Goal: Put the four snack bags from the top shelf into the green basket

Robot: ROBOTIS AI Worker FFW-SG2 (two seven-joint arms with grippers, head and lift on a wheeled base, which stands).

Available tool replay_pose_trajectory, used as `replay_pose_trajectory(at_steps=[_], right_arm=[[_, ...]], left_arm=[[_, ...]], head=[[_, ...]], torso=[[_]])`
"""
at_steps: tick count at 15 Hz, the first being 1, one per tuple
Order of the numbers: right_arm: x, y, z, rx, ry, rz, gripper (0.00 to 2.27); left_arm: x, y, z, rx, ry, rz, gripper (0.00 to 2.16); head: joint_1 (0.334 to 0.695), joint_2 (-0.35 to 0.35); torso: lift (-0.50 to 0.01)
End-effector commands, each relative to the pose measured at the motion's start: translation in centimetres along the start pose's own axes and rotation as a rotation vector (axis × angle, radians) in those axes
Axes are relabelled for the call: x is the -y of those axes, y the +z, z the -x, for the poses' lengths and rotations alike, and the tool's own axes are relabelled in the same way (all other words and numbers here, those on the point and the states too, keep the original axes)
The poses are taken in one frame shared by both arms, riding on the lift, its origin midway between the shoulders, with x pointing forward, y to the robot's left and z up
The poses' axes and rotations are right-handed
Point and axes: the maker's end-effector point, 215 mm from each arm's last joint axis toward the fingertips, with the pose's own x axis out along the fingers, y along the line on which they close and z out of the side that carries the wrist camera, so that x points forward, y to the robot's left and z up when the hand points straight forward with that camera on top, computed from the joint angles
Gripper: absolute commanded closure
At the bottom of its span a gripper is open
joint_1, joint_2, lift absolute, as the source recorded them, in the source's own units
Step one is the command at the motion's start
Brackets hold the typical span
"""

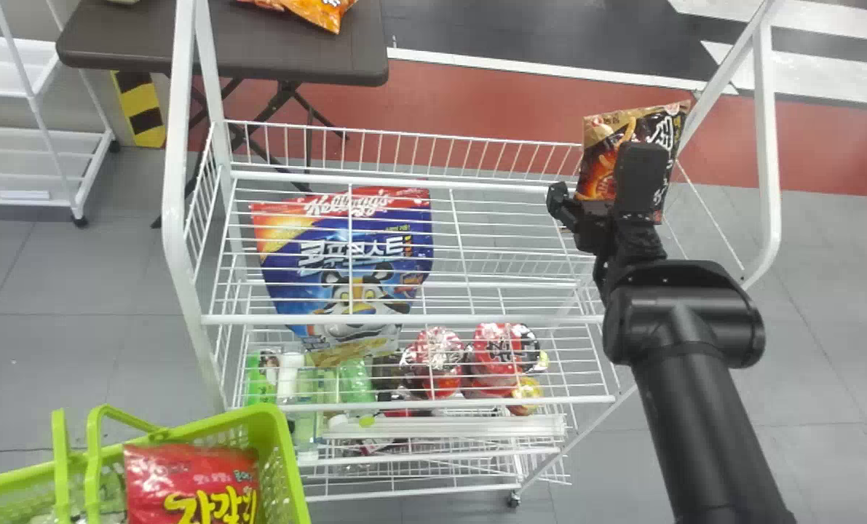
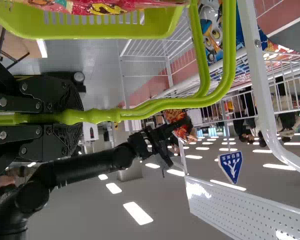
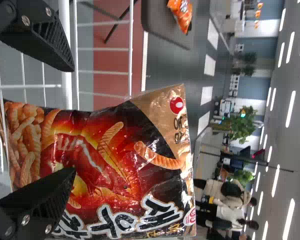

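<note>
Snack bag (image 1: 599,164), black-fronted, is at the top shelf's (image 1: 506,319) right end, by your spread right gripper (image 1: 599,195). Your left gripper (image 2: 72,117) pinches the green basket's (image 1: 287,466) handle (image 2: 165,104); a red bag (image 1: 185,473) lies inside.

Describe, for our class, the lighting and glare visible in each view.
Head view: white glints on red round packages; left wrist view: glare on the white perforated panel, glowing ceiling lights; right wrist view: bright ceiling strips.

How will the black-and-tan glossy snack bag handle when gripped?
The bag probably flexes and dents: its thin film shows creases. Its shiny surface suggests it may slip. Likely light for its size, going by the printed snack sticks.
</note>
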Motion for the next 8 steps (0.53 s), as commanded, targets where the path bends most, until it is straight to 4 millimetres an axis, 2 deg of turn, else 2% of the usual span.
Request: replay_pose_trajectory(at_steps=[1,2,3,4,6,7,8], right_arm=[[0.4,-1.0,-0.2,-0.042,-0.010,0.018,1.08],[0.8,-1.7,-0.1,-0.063,-0.024,0.019,1.74],[1.5,-2.1,0.0,-0.080,-0.054,0.020,2.17],[1.7,-2.2,0.1,-0.085,-0.068,0.024,2.25],[1.8,-2.8,0.3,-0.095,-0.067,0.019,2.25],[1.8,-2.7,0.4,-0.088,-0.066,0.013,2.25],[1.8,-1.6,0.7,-0.051,-0.065,0.008,2.25]], left_arm=[[0.3,-0.1,-0.1,0.001,-0.015,0.002,1.89],[0.3,-0.1,-0.1,0.001,-0.015,0.002,1.89],[0.3,-0.1,-0.1,0.001,-0.015,0.002,1.89],[0.3,-0.1,-0.1,0.001,-0.015,0.002,1.89],[0.3,0.0,-0.1,0.003,-0.014,0.002,1.89],[0.2,-0.1,-0.1,0.003,-0.014,0.003,1.89],[0.2,-0.1,0.0,0.004,-0.013,0.004,1.89]], head=[[0.695,-0.224],[0.695,-0.227],[0.695,-0.230],[0.695,-0.234],[0.695,-0.251],[0.695,-0.252],[0.695,-0.253]], torso=[[0.000],[0.000],[0.000],[0.000],[0.000],[0.000],[0.000]])
